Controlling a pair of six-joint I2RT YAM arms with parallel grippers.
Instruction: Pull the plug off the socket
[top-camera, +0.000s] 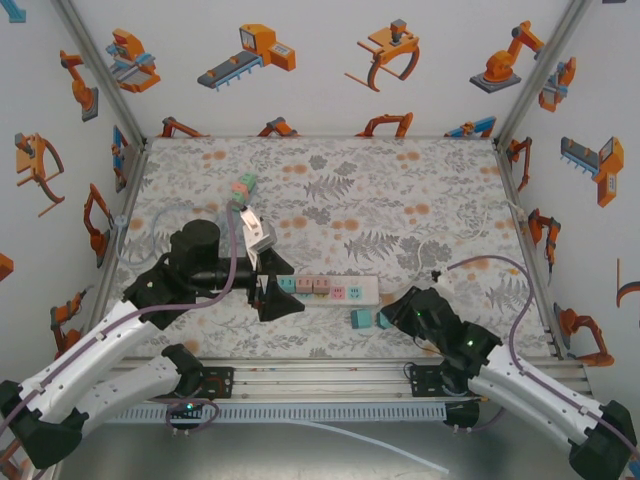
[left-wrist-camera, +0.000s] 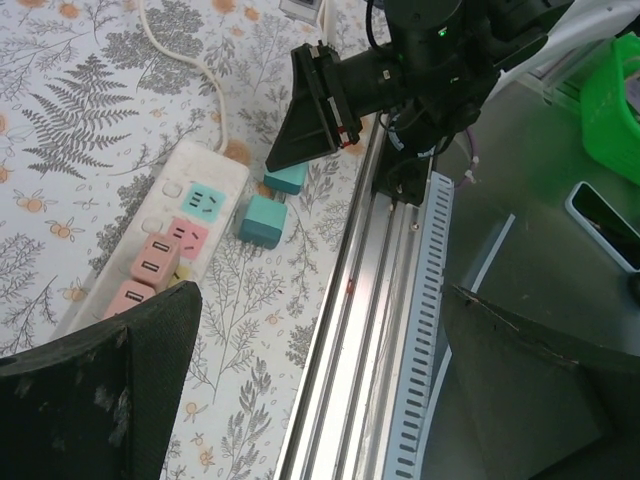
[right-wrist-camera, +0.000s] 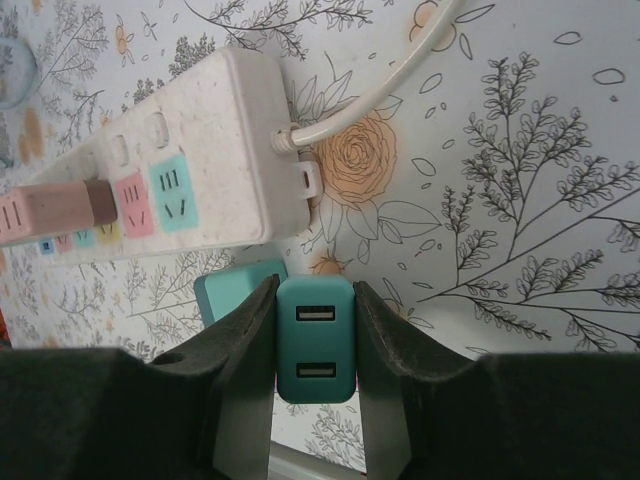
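— Start overhead. What lies on the desk?
— The floral desk (top-camera: 420, 200) carries a white power strip (top-camera: 330, 290), set crosswise near the front edge. The left claw (top-camera: 283, 283) is at the strip's left end with its fingers spread wide. The right claw (top-camera: 392, 318) sits low by the strip's right end. A teal USB charger (top-camera: 383, 320) is at its tip, and a second teal plug (top-camera: 360, 318) lies just beside that.

— Left wrist camera: any containers?
— A green basket (left-wrist-camera: 625, 110) stands off past the desk's front edge; I cannot tell what is in it. On the desk, the power strip (left-wrist-camera: 180, 220) has pink plugs (left-wrist-camera: 150, 268) seated in it. The left claw (left-wrist-camera: 320, 300) is wide apart and holds nothing. Farther off, the right claw (left-wrist-camera: 305, 130) stands over the teal USB charger (left-wrist-camera: 288, 178), with the second teal plug (left-wrist-camera: 262, 220) nearer the camera.

— And the right wrist camera?
— The right claw (right-wrist-camera: 315, 292) is clamped on the teal USB charger (right-wrist-camera: 315, 345), one finger on each side, its two ports facing the lens. The charger is out of the power strip (right-wrist-camera: 170, 150), just beside its long edge. The second teal plug (right-wrist-camera: 225, 290) peeks out behind one finger. One of the pink plugs (right-wrist-camera: 50, 210) sits in its socket. A cord (right-wrist-camera: 370, 90) leaves the strip's end.
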